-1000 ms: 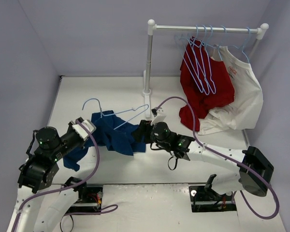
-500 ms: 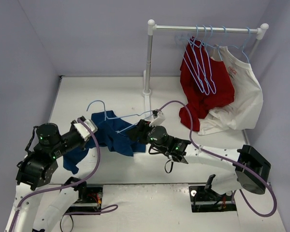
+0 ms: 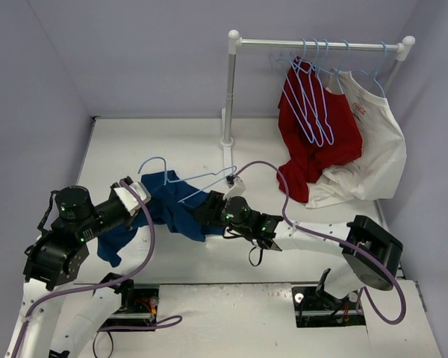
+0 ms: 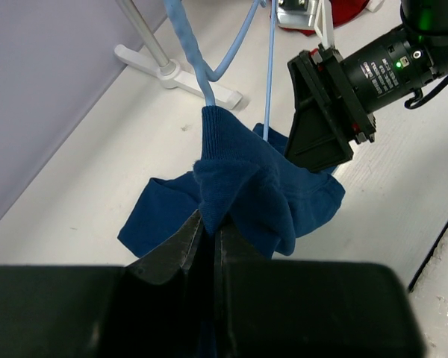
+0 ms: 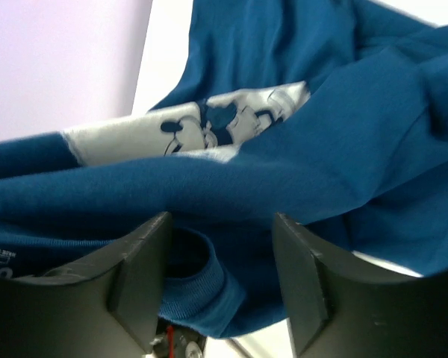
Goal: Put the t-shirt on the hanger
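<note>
Hanging in thick, soft folds between the two arms, the t-shirt (image 3: 173,212) is a dark blue knit, bunched and crumpled, with its lower part trailing onto the smooth white table (image 3: 164,138) near the front left. The left gripper (image 4: 210,224) has its black jaws pinched tight together on a fold of the cloth, which rises from them in a rounded hump with a ribbed edge on top. The hanger (image 3: 203,181) is thin light-blue wire bent into a triangle; in the left wrist view one strand of it runs down into that ribbed edge and is lost inside the fabric, while the curved hook stands clear at the far left of the cloth in the top view. The right gripper (image 5: 220,272) sits against the shirt's right side, its jaws about half open and closing, the matte grey fingers (image 5: 138,276) framing a rolled, ribbed hem without pressing on it. Just above them the cloth shows a pale label (image 5: 187,130) with dark printing, creased across the middle. At the back right stands a white tubular rack (image 3: 231,89) on a flat foot, carrying a limp red shirt (image 3: 317,145), a white shirt (image 3: 369,153) and several more hangers (image 3: 313,104) of the same blue wire.
</note>
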Robot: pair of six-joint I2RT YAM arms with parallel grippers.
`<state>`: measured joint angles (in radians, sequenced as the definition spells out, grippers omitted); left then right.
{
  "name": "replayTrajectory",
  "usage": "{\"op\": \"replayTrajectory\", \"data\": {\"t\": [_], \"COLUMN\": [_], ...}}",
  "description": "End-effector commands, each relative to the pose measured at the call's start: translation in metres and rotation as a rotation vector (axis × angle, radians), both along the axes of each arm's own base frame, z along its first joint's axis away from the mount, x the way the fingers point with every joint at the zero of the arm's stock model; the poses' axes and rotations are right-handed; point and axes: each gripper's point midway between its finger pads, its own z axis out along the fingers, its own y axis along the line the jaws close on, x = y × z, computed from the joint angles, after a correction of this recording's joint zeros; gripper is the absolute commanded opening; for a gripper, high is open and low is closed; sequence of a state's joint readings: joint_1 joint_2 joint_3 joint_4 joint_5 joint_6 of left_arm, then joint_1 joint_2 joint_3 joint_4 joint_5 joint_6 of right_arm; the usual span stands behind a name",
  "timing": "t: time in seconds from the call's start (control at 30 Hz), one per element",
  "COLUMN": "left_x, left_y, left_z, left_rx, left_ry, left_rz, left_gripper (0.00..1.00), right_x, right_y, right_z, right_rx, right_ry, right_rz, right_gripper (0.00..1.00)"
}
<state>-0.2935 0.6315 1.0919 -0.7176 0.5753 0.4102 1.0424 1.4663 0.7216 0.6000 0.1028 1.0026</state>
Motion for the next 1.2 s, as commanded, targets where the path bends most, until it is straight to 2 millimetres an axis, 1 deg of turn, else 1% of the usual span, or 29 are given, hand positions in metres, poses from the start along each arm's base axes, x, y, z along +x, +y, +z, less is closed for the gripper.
{"op": "replayTrajectory", "data": {"t": [0.0,0.03,0.07,0.13,0.17,0.2,0.33,0.43,0.5,0.53,0.57,0.6,0.63,0.67,0.73,0.77,0.8,0.83,0.87,0.9,0.97,1.03,1.07,1.17], "left_x": [0.003,0.003,0.003,0.003,0.003,0.003,0.003,0.003,0.003,0.003,0.003,0.003,0.003,0.003,0.006,0.008,0.011,0.013,0.014,0.017,0.027,0.033,0.033,0.04], "left_y": [-0.006,-0.006,-0.006,-0.006,-0.006,-0.006,-0.005,-0.006,-0.006,-0.005,-0.005,-0.004,-0.004,-0.003,-0.002,-0.003,-0.004,-0.005,-0.005,-0.006,-0.007,-0.011,-0.012,-0.019], "left_z": [0.033,0.033,0.032,0.03,0.03,0.03,0.031,0.031,0.029,0.028,0.027,0.026,0.025,0.025,0.024,0.023,0.022,0.023,0.024,0.023,0.024,0.027,0.03,0.029], "left_rx": [-0.03,-0.03,-0.029,-0.027,-0.026,-0.026,-0.026,-0.026,-0.027,-0.025,-0.024,-0.024,-0.023,-0.022,-0.017,-0.017,-0.015,-0.017,-0.019,-0.019,-0.02,-0.028,-0.032,-0.043], "left_ry": [-0.099,-0.098,-0.097,-0.094,-0.093,-0.092,-0.098,-0.094,-0.09,-0.088,-0.088,-0.088,-0.086,-0.087,-0.081,-0.073,-0.063,-0.057,-0.056,-0.042,-0.012,0.009,0.006,0.045], "left_rz": [-0.034,-0.033,-0.032,-0.032,-0.032,-0.03,-0.03,-0.034,-0.032,-0.029,-0.026,-0.024,-0.023,-0.017,-0.005,-0.004,-0.006,-0.005,-0.004,0.002,0.02,0.019,0.017,0.0], "left_gripper": [0.0,0.0,0.0,0.0,0.0,0.0,0.0,0.0,0.0,0.0,0.0,0.0,0.0,0.0,0.0,0.0,0.0,0.0,0.0,0.0,0.0,0.0,0.0,0.0], "right_x": [-0.008,-0.009,-0.011,-0.016,-0.017,-0.018,-0.023,-0.023,-0.02,-0.019,-0.017,-0.013,-0.008,-0.003,0.01,0.018,0.02,0.027,0.031,0.033,0.043,0.049,0.05,0.055], "right_y": [0.026,0.027,0.028,0.03,0.029,0.028,0.025,0.018,0.01,0.006,0.001,-0.007,-0.014,-0.021,-0.04,-0.049,-0.055,-0.063,-0.067,-0.071,-0.087,-0.096,-0.098,-0.105], "right_z": [0.042,0.043,0.042,0.043,0.043,0.043,0.043,0.041,0.037,0.04,0.038,0.036,0.039,0.036,0.048,0.049,0.053,0.056,0.06,0.061,0.065,0.067,0.068,0.072], "right_rx": [0.147,0.147,0.148,0.152,0.151,0.148,0.133,0.109,0.061,0.053,0.026,-0.012,-0.026,-0.051,-0.095,-0.112,-0.119,-0.129,-0.132,-0.147,-0.198,-0.236,-0.247,-0.304], "right_ry": [-0.042,-0.044,-0.04,-0.036,-0.036,-0.043,-0.065,-0.081,-0.098,-0.113,-0.122,-0.135,-0.148,-0.147,-0.202,-0.207,-0.222,-0.232,-0.246,-0.251,-0.275,-0.306,-0.318,-0.36], "right_rz": [0.091,0.096,0.113,0.139,0.144,0.156,0.18,0.176,0.161,0.155,0.148,0.13,0.106,0.092,0.058,0.039,0.037,0.018,0.01,0.006,-0.031,-0.049,-0.05,-0.064], "right_gripper": [0.43,0.38,0.38,0.17,0.11,0.0,0.0,0.0,0.0,0.0,0.0,0.0,0.0,0.0,0.0,0.0,0.0,0.0,0.0,0.0,0.0,0.0,0.0,0.0]}}
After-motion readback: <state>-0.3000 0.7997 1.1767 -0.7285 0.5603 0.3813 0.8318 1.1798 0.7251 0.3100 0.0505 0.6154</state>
